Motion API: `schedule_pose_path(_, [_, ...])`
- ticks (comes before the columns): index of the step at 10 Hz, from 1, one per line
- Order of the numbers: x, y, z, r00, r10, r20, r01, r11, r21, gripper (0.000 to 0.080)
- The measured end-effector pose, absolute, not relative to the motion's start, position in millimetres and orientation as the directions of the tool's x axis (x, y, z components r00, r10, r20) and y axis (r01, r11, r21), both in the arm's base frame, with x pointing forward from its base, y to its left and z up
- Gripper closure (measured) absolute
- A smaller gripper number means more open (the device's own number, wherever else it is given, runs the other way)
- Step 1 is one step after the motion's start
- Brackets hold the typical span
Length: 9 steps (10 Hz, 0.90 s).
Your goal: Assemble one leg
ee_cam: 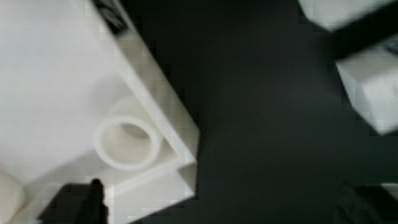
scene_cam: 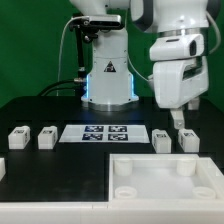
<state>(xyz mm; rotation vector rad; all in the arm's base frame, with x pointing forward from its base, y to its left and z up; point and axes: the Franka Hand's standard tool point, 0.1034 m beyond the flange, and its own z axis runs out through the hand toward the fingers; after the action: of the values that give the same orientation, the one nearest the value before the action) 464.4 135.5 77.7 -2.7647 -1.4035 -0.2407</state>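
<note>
Robotics laboratory bench. My base (scene_cam: 108, 82), glowing blue, stands upper centre on a black table (scene_cam: 40, 108); the marker board (scene_cam: 106, 133) lies mid-frame, a tagged leg (scene_cam: 46, 137) at frame left of it, dark backdrop behind.

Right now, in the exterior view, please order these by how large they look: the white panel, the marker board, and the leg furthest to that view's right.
1. Largest: the panel, though it also lies nearest the camera.
2. Then the marker board.
3. Smallest: the leg, clearly.
</note>
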Motion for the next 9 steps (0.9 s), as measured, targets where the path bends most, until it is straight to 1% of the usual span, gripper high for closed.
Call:
schedule_pose_path(1, [464,131,73.0,0.648,0.746,0.154,0.752,-0.658,0.019,0.0151])
schedule_pose_path(2, [464,133,74.1,0.706,0.691,0.157,0.699,-0.715,0.006,0.0151])
schedule_pose_path(3, [464,134,73.7,0.786,0.598,0.158,0.608,-0.794,-0.018,0.0151])
schedule_pose_path(5, [454,134,61.8,0.924,0.366,0.116,0.376,-0.923,-0.085,0.0151])
schedule_pose_path(6, [450,144,61.0,0.974,0.204,0.095,0.214,-0.971,-0.109,0.0151])
schedule_pose_path(7, [445,155,59.3,0.993,0.090,0.073,0.099,-0.988,-0.122,0.0151])
schedule_pose_path(8, [442,158,55.9,0.997,0.044,0.059,0.051,-0.990,-0.128,0.0151])
schedule_pose_path(9, [443,157,56.5,0.997,0.041,0.061,0.049,-0.991,-0.128,0.0151])
